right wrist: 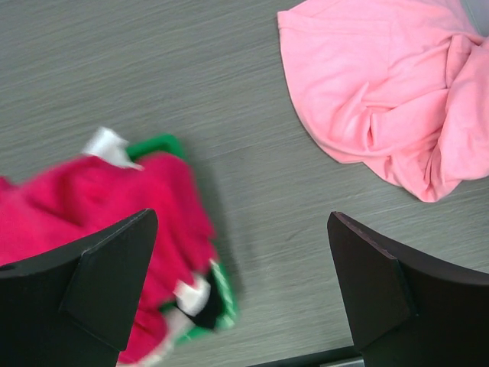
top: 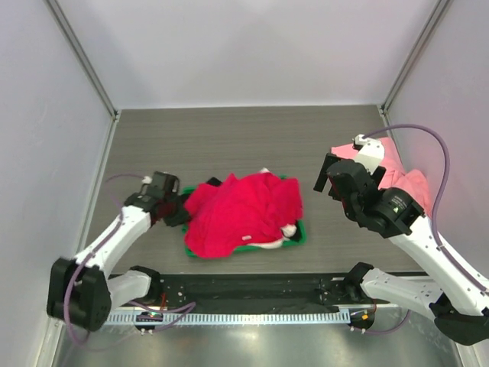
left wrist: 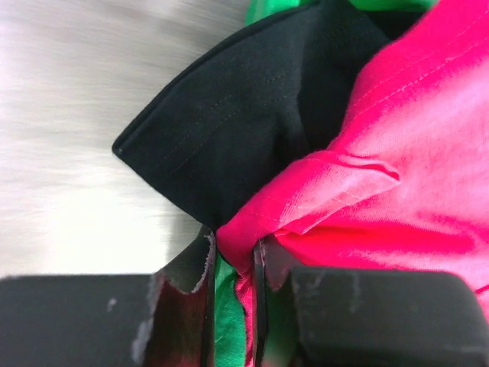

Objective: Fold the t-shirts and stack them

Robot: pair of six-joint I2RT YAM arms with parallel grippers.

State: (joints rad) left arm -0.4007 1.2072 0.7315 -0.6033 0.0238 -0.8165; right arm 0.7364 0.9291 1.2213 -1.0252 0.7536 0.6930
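Note:
A heap of crimson t-shirts lies on a green tray at the table's middle, with bits of black and white cloth at its edges. My left gripper is at the heap's left edge. In the left wrist view it is shut on a fold of crimson shirt, beside black cloth. A salmon-pink t-shirt lies crumpled at the right, also in the right wrist view. My right gripper hangs open and empty above bare table between heap and pink shirt.
The tray's corner and a white scrap show in the right wrist view. Grey walls close the table on three sides. A black rail runs along the near edge between the arm bases.

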